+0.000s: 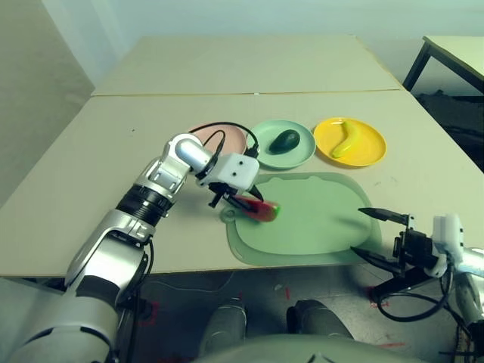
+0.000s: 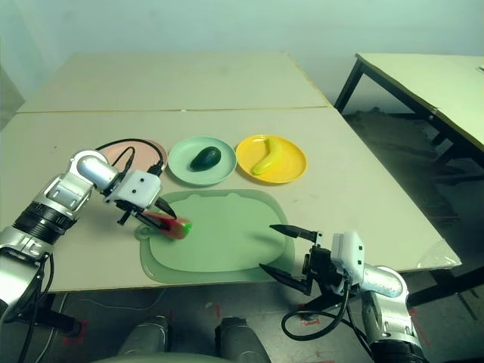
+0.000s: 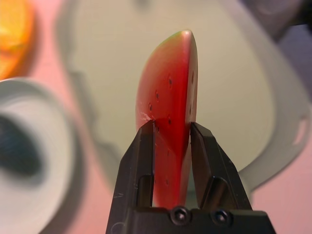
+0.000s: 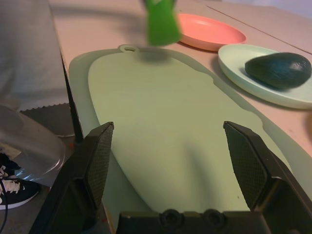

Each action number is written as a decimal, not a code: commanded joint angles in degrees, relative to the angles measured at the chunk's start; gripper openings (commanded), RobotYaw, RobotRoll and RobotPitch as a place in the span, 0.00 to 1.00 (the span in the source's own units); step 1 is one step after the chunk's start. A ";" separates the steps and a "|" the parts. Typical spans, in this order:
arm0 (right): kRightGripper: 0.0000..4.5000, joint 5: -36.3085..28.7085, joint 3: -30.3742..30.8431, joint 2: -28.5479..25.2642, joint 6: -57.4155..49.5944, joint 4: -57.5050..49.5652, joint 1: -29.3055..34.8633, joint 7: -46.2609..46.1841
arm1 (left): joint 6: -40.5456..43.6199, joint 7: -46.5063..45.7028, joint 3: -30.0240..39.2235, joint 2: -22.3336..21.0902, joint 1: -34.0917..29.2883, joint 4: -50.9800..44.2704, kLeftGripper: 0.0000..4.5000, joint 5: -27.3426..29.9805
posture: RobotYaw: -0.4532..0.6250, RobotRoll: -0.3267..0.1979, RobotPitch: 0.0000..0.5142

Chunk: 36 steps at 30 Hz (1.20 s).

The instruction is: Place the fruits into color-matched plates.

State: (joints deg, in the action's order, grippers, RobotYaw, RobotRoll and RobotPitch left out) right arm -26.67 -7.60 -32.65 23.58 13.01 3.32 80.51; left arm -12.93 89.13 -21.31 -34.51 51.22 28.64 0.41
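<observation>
The left fingers (image 3: 171,165) are clamping the watermelon wedge (image 3: 168,112) above the green mat (image 1: 310,215); the right fingers (image 4: 168,124) are standing apart. The avocado (image 1: 285,141) and banana (image 1: 346,140) are resting on green (image 1: 263,153) and yellow plates (image 1: 370,150).

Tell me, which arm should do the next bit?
Probably the left: its gripper already holds the red toy watermelon wedge, near the round pale pink plastic plate.
</observation>
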 commanded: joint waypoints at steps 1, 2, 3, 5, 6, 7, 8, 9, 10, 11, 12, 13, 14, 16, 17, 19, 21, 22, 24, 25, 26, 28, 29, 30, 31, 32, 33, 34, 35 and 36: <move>1.00 0.99 1.93 -0.20 1.62 -0.11 -0.05 1.32 | -4.83 -3.27 1.80 -1.82 3.39 8.63 0.23 -2.64 | 0.43 0.62 0.08; 1.00 1.07 2.16 -0.16 1.74 -0.09 -0.05 1.21 | -6.30 -4.72 2.14 -2.31 4.59 11.53 0.23 -3.51 | 0.43 0.62 0.09; 1.00 1.11 2.37 -0.16 1.85 -0.09 -0.06 1.08 | -7.87 -6.42 2.39 -2.91 5.84 14.59 0.23 -4.59 | 0.44 0.62 0.08; 1.00 1.10 2.69 -0.11 1.90 -0.11 -0.14 0.64 | -10.87 -9.55 2.55 -3.97 7.93 19.98 0.23 -6.73 | 0.44 0.62 0.08; 1.00 1.10 2.80 -0.09 1.88 -0.17 -0.15 0.47 | -12.00 -10.49 2.51 -4.27 8.66 21.95 0.23 -7.48 | 0.44 0.62 0.08; 1.00 1.10 2.90 -0.08 1.85 -0.23 -0.17 0.34 | -13.07 -11.31 2.47 -4.51 9.33 23.79 0.23 -8.15 | 0.44 0.62 0.08; 1.00 1.09 2.96 -0.03 1.80 -0.26 -0.23 0.19 | -14.36 -12.71 2.39 -5.02 10.02 26.04 0.23 -9.19 | 0.45 0.62 0.09; 1.00 1.05 2.99 -0.01 1.72 -0.28 -0.29 0.06 | -15.49 -13.99 2.35 -5.41 10.60 27.97 0.23 -10.10 | 0.45 0.62 0.09; 1.00 1.05 3.04 0.01 1.69 -0.23 -0.44 -0.06 | -16.76 -16.08 2.16 -5.89 11.23 29.95 0.23 -11.43 | 0.45 0.62 0.09; 1.00 1.07 3.07 0.02 1.70 -0.12 -0.59 -0.15 | -17.72 -17.92 1.78 -6.30 11.77 31.51 0.23 -12.91 | 0.45 0.62 0.09; 1.00 1.07 3.08 0.00 1.72 -0.01 -0.70 -0.19 | -18.47 -19.12 1.52 -6.43 12.21 32.67 0.23 -13.96 | 0.45 0.62 0.08; 1.00 1.12 3.07 0.05 1.73 0.26 -0.97 -0.40 | -19.41 -21.96 0.62 -6.65 12.76 33.81 0.23 -16.27 | 0.46 0.62 0.09; 1.00 1.13 3.03 0.26 1.70 0.45 -1.26 -0.77 | -19.59 -24.34 0.09 -6.44 13.20 34.79 0.23 -17.90 | 0.46 0.62 0.09; 1.00 1.25 3.15 0.60 1.61 0.54 -1.59 -1.33 | -19.37 -28.71 -0.78 -5.73 13.96 36.33 0.23 -20.66 | 0.46 0.62 0.08; 1.00 1.35 3.30 0.68 1.65 0.49 -1.63 -1.40 | -19.09 -30.39 -1.23 -5.44 14.21 36.91 0.23 -21.83 | 0.46 0.62 0.08; 1.00 1.47 3.52 0.70 1.66 0.32 -1.63 -1.59 | -18.67 -34.19 -2.21 -5.13 14.49 38.08 0.23 -24.35 | 0.46 0.62 0.09; 1.00 1.47 3.49 0.72 1.45 0.25 -1.67 -2.12 | -18.15 -36.97 -2.66 -4.98 14.58 39.18 0.23 -25.96 | 0.45 0.62 0.09; 1.00 1.39 3.37 0.78 1.22 0.24 -1.70 -2.58 | -17.94 -38.17 -2.81 -4.94 14.61 39.64 0.23 -26.57 | 0.45 0.62 0.09; 1.00 0.75 2.81 1.09 -0.26 -0.05 -1.71 -4.34 | -17.63 -40.02 -3.07 -4.95 14.59 40.54 0.23 -27.60 | 0.45 0.62 0.09; 1.00 0.16 2.39 1.35 -1.48 -0.46 -1.71 -5.59 | -17.54 -40.66 -3.09 -4.95 14.58 40.92 0.23 -27.95 | 0.45 0.62 0.09; 1.00 -0.47 2.03 1.59 -2.72 -0.95 -1.67 -6.73 | -17.48 -41.15 -3.11 -4.96 14.54 41.22 0.23 -28.27 | 0.45 0.62 0.09; 1.00 -1.94 1.03 2.26 -5.39 -1.93 -1.66 -9.34 | -17.17 -42.19 -2.90 -4.93 14.45 41.69 0.23 -28.72 | 0.45 0.62 0.10; 1.00 -2.34 0.66 2.51 -6.29 -2.34 -1.59 -10.19 | -17.13 -42.45 -2.85 -4.91 14.41 41.85 0.23 -28.84 | 0.45 0.62 0.10; 1.00 -2.67 0.35 2.68 -7.17 -2.80 -1.50 -10.91 | -17.14 -42.68 -2.84 -4.89 14.37 42.01 0.23 -28.95 | 0.45 0.62 0.10; 1.00 -2.89 0.19 2.75 -7.82 -3.23 -1.38 -11.39 | -17.14 -42.93 -2.85 -4.86 14.32 42.14 0.23 -29.03 | 0.44 0.62 0.10; 1.00 -3.23 0.01 2.95 -8.56 -3.56 -1.27 -12.02 | -17.09 -43.34 -2.89 -4.82 14.24 42.29 0.23 -29.19 | 0.44 0.62 0.10; 1.00 -3.57 -0.13 3.12 -9.29 -3.97 -1.22 -12.69 | -16.99 -43.89 -2.97 -4.79 14.18 42.40 0.23 -29.43 | 0.44 0.62 0.10; 1.00 -3.74 -0.18 3.19 -9.78 -4.32 -1.19 -13.12 | -16.90 -44.44 -3.03 -4.76 14.15 42.48 0.23 -29.69 | 0.44 0.62 0.10; 1.00 -3.76 -0.18 3.21 -10.10 -4.65 -1.13 -13.38 | -16.83 -44.87 -3.03 -4.73 14.12 42.55 0.23 -29.90 | 0.44 0.62 0.10; 1.00 -3.71 -0.17 3.20 -10.32 -4.96 -1.05 -13.53 | -16.80 -45.18 -2.99 -4.68 14.10 42.62 0.39 -30.05 | 0.44 0.62 0.10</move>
State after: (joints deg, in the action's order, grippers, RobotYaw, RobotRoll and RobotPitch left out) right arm -29.64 -6.98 -29.65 14.17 9.00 1.61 67.54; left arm -29.98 44.69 -23.86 -39.47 64.94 70.44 -28.89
